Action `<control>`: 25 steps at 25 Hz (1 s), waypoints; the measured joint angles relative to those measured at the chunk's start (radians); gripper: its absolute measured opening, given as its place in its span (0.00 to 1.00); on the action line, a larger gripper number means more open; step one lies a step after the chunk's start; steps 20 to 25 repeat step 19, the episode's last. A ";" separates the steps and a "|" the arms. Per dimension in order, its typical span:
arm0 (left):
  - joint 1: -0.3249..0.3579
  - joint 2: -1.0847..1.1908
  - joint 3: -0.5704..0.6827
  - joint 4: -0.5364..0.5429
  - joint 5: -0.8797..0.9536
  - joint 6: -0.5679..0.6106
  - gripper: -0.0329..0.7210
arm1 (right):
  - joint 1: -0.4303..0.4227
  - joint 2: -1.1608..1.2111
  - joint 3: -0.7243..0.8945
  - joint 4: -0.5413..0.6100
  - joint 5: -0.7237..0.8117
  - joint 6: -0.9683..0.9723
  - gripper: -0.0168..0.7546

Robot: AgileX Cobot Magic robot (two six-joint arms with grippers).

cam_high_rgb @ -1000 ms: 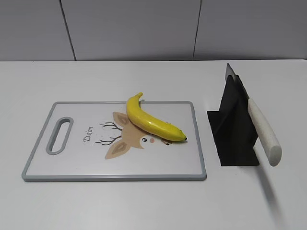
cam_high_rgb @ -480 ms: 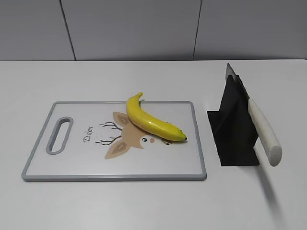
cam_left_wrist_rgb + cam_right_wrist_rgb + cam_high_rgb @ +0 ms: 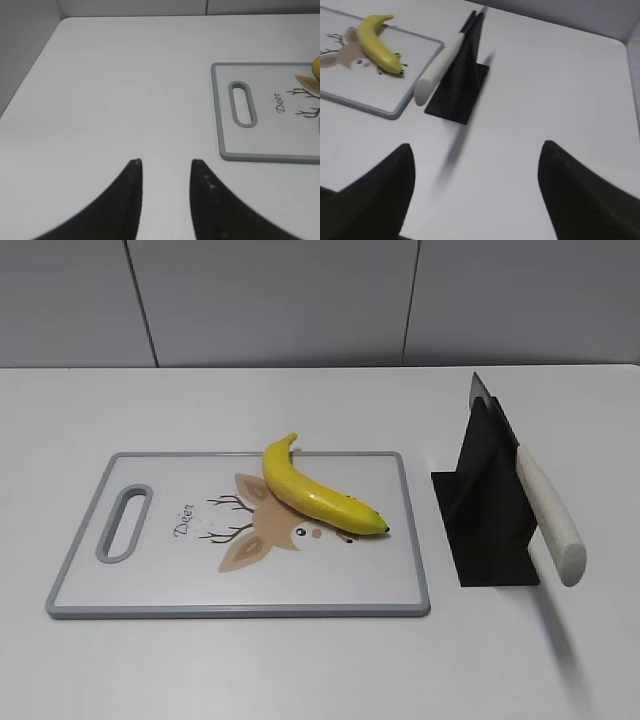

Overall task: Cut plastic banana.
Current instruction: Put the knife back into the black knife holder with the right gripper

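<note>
The plastic banana (image 3: 318,492) is glossy yellow and lies across the deer print on the grey-rimmed cutting board (image 3: 250,608); it also shows in the right wrist view (image 3: 376,43). A knife with a white handle (image 3: 549,512) rests slanted in a black stand (image 3: 487,510), also seen in the right wrist view (image 3: 459,75). Neither gripper shows in the exterior view. My left gripper (image 3: 165,162) is open and empty over bare table, left of the board (image 3: 220,125). My right gripper (image 3: 477,147) is wide open and empty, on the near side of the stand.
The white table (image 3: 300,400) ends at a grey panelled wall (image 3: 300,300) behind. The table's left edge (image 3: 30,75) shows in the left wrist view. The board has a handle slot (image 3: 125,522) at its left end.
</note>
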 joint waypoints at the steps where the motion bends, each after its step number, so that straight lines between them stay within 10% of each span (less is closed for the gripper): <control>1: 0.000 0.000 0.000 0.000 0.000 0.000 0.47 | -0.042 0.000 0.000 0.000 0.000 0.000 0.79; 7: 0.000 0.000 0.000 0.000 0.000 0.000 0.47 | -0.184 0.000 0.000 0.001 0.000 0.001 0.79; 25: 0.000 0.000 0.000 0.000 0.000 0.000 0.47 | -0.189 0.000 0.000 0.001 0.000 0.001 0.79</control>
